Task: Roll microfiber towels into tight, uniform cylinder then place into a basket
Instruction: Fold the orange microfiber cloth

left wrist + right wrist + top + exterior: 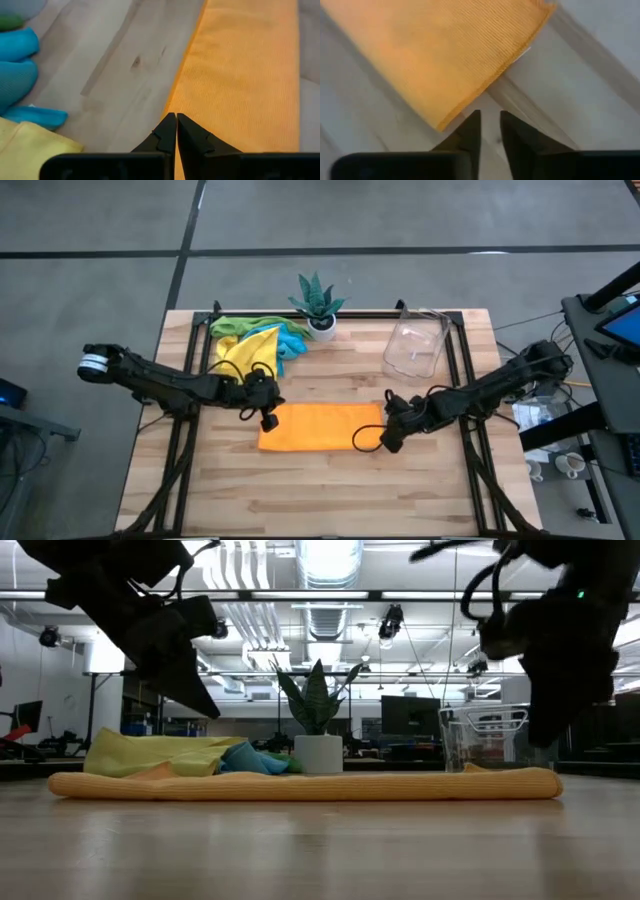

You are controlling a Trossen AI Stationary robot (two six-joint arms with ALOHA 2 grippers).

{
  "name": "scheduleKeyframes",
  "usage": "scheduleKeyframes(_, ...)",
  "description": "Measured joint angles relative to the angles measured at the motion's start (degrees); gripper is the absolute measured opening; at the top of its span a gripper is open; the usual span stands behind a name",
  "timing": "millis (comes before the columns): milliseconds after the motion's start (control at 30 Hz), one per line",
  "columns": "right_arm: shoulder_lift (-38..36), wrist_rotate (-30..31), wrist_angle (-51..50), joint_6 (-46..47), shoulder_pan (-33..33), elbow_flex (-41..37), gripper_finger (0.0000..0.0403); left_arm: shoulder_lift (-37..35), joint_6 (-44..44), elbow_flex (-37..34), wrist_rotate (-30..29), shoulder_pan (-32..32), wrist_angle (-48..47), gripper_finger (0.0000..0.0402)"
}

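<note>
Fingers on your left gripper [176, 131] are shut on nothing above one end of the folded orange towel [320, 426], and the right gripper [490, 131] has its pair slightly parted off the other end, holding nothing. Looks like you're between fold and roll, so next you'd need to catch a short edge and curl it tight; the basket [415, 348] waits at the worktop's back.

Orange towel [445, 55] by right gripper [490, 125]: ribbed matt cloth. Table [115, 75]: smooth pale wood, slight sheen. Basket [415, 345]: clear glossy plastic.
</note>
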Motion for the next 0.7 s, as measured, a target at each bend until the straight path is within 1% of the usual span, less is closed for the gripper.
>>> scheduleKeyframes(100,0.4,-1.7,5.9,0.7,-1.9,-2.8,0.0124,0.0,0.1,0.0,-1.4,0.0,0.0,0.0000)
scheduleKeyframes(167,0.3,-1.6,9.7,2.0,-3.1,-4.5,0.0157,0.0,0.7,0.0,-2.2,0.0,0.1,0.0000)
scheduleKeyframes(300,0.4,-1.3,16.6,6.8,-5.3,-7.3,0.0200,0.0,1.6,0.3,-2.6,0.0,0.7,0.0000)
scheduleKeyframes(400,0.9,-1.3,20.4,9.3,-6.1,-8.4,0.0211,0.0,1.7,0.3,-2.6,0.0,1.6,0.0000)
scheduleKeyframes(700,6.3,-0.6,21.1,13.0,-6.6,-8.1,0.0210,0.0,2.2,0.3,-2.7,0.0,3.2,0.0000)
